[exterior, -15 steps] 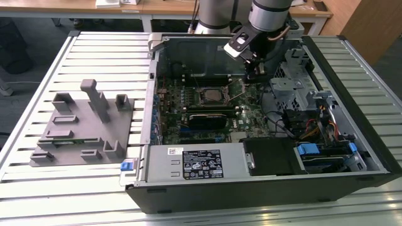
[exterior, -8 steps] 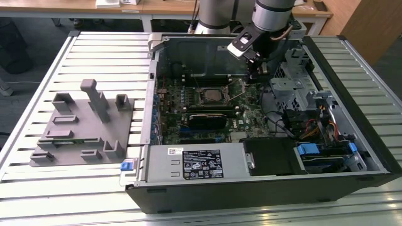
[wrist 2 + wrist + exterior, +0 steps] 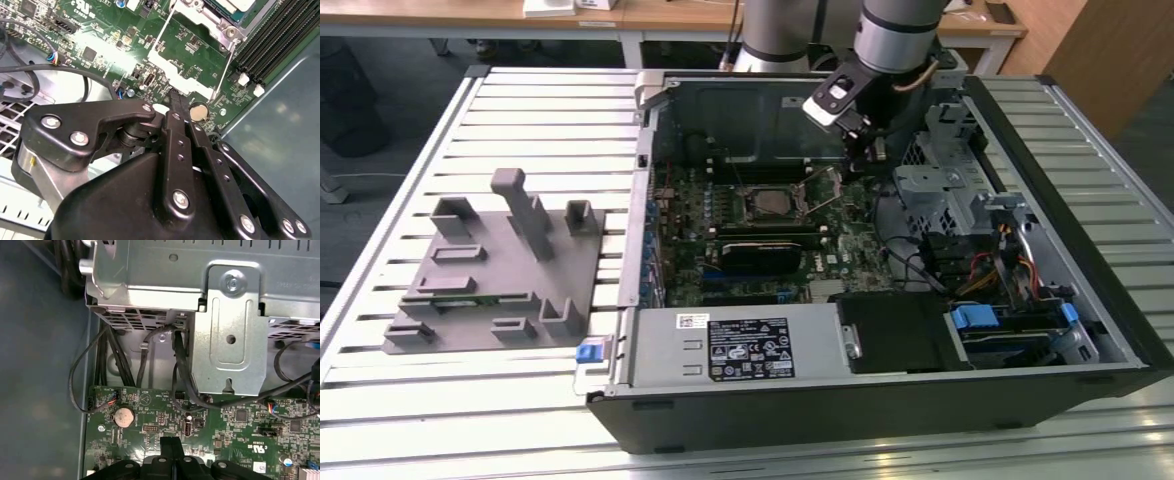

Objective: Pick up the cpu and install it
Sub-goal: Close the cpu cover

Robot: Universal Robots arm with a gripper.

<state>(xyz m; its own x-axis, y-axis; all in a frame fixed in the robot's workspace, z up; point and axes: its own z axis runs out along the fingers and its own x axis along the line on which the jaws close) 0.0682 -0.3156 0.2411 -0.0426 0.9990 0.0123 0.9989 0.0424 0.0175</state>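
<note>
Two wrist views show jaws together by a coin battery (image 3: pixel 124 416); exterior view, the fixture (image 3: pixel 494 290).

the cpu (image 3: pixel 239 4) — pale silver square — lies flat in the motherboard socket (image 3: pixel 212 22).

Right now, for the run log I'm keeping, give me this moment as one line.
arm: inside open PC case | gripper: shut, nothing seen in it | tips: close to motherboard, beside CPU socket
</note>
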